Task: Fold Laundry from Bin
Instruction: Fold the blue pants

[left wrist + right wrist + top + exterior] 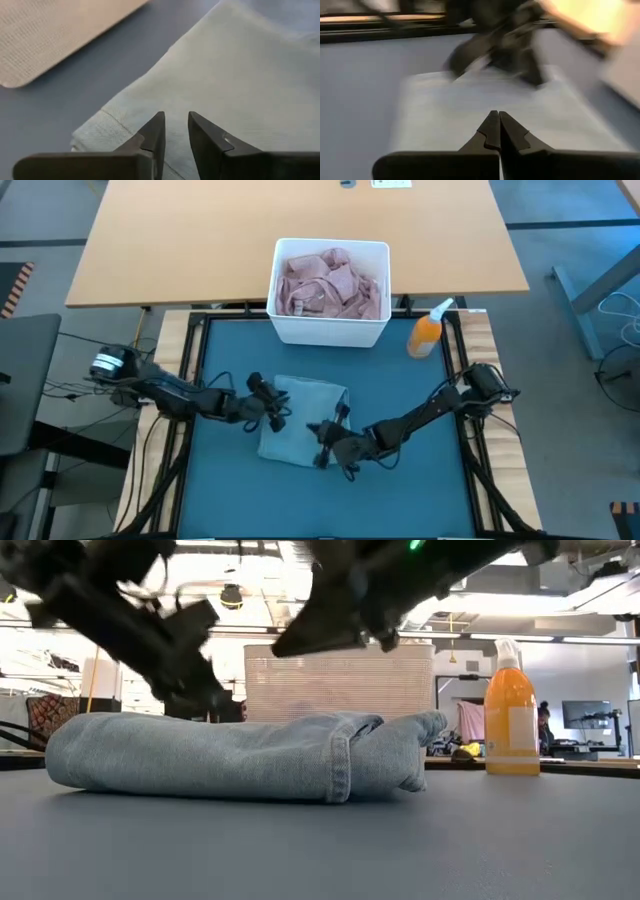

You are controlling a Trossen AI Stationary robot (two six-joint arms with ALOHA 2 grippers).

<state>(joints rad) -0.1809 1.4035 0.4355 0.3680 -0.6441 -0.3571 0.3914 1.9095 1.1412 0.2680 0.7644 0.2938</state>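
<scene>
On the mat (420, 500), folded jeans (300, 420) lie lengthwise toward the bin (330, 328); left tool (276, 418) slightly apart, right tool (322, 442) together.

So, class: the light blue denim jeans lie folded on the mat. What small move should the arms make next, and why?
Probably lift both grippers clear. The folded light blue denim jeans lie flat, unheld: the left gripper has its fingers apart above the cloth, and the right gripper is shut on nothing.

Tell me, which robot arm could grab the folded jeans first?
Probably the left. Its pincer hovers slightly open over the jeans' edge; the right pincer is shut and would need opening first.
</scene>
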